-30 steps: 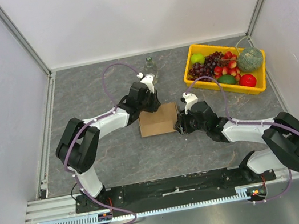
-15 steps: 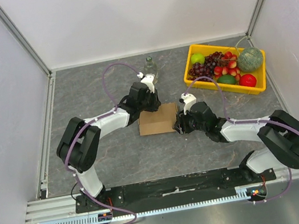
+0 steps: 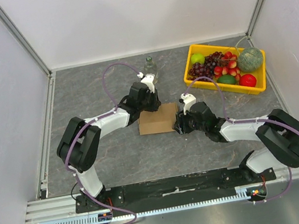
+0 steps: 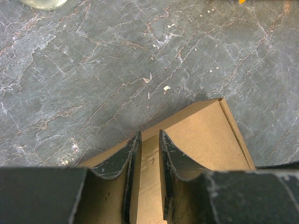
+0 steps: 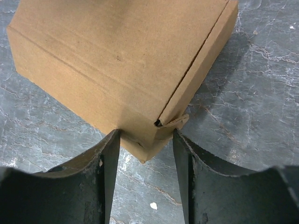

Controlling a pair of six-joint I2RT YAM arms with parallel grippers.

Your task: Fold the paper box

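Observation:
The paper box (image 3: 158,121) is a closed brown carton lying flat in the middle of the table. My left gripper (image 3: 149,106) bears on its far edge. In the left wrist view the left gripper (image 4: 148,135) is open by a narrow gap, its fingertips over the lid (image 4: 205,140), and cardboard shows between them. My right gripper (image 3: 179,123) is at the box's right near corner. In the right wrist view the right gripper (image 5: 145,133) is open and straddles that corner of the box (image 5: 117,56), where a small tab (image 5: 175,121) sticks out of the seam.
A yellow tray (image 3: 225,45) of fruit stands at the back right. A clear glass bottle (image 3: 150,65) stands behind the left gripper, and its base (image 4: 44,3) shows at the top of the left wrist view. Enclosure walls ring the table.
My right arm has crept slightly left toward the box corner and its jaws have widened a little. The left arm and the box have stayed put.

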